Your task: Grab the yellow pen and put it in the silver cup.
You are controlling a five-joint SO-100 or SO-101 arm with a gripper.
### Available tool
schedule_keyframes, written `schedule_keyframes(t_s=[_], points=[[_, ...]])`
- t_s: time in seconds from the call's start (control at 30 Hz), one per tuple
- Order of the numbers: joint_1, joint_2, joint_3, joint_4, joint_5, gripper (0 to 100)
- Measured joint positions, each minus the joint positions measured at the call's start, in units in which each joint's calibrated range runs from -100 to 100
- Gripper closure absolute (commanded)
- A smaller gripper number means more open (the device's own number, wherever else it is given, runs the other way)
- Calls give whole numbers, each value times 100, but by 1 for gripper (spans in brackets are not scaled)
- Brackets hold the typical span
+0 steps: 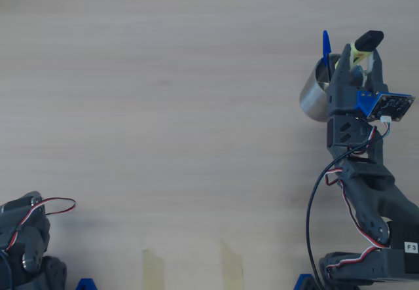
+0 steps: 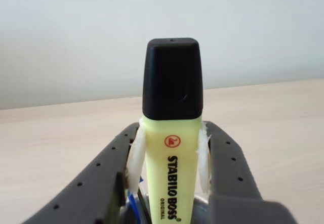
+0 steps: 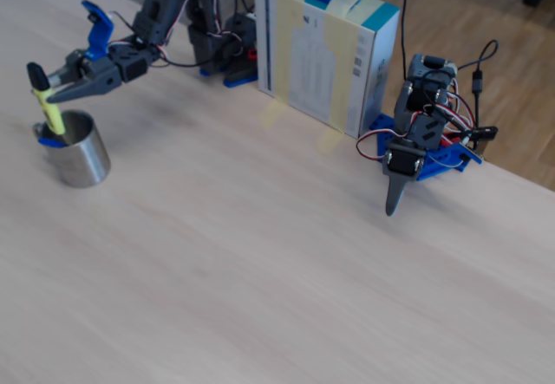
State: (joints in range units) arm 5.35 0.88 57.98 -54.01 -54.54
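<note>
Wrist view shows the yellow pen (image 2: 171,178) standing upright between the two dark fingers of the claw (image 2: 171,158), its black cap topmost — the fingers are clamped on the pale yellow barrel, with white padding pressed against both sides. Directly beneath the claw, in the fixed view, sits the silver cup (image 3: 80,157) on the wooden table (image 3: 286,263), and the pen's lower end (image 3: 52,117) already dips inside its rim. A blue pen (image 1: 325,48) is also in the cup, leaning just beside the claw in the overhead view. Beside the arm stands a taped cardboard box (image 3: 325,50), with a second, idle arm (image 3: 414,146) well apart from the claw. The step in hand looks like the release: it would go best by keeping the pen centred over the opening, lowering a little more so the barrel clears the blue pen, then spreading the fingers gently — a sudden opening could tip the cup.
</note>
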Motion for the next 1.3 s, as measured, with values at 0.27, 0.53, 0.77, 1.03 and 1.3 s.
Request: schedule_keyframes(t_s=[0.27, 0.53, 0.77, 1.03, 1.3], points=[[0, 383, 0, 0, 5, 87], [33, 650, -9, 8, 236, 86], [33, 759, -54, 420, 246, 86], [25, 759, -108, 908, 277, 86], [0, 759, -126, 1143, 277, 78]])
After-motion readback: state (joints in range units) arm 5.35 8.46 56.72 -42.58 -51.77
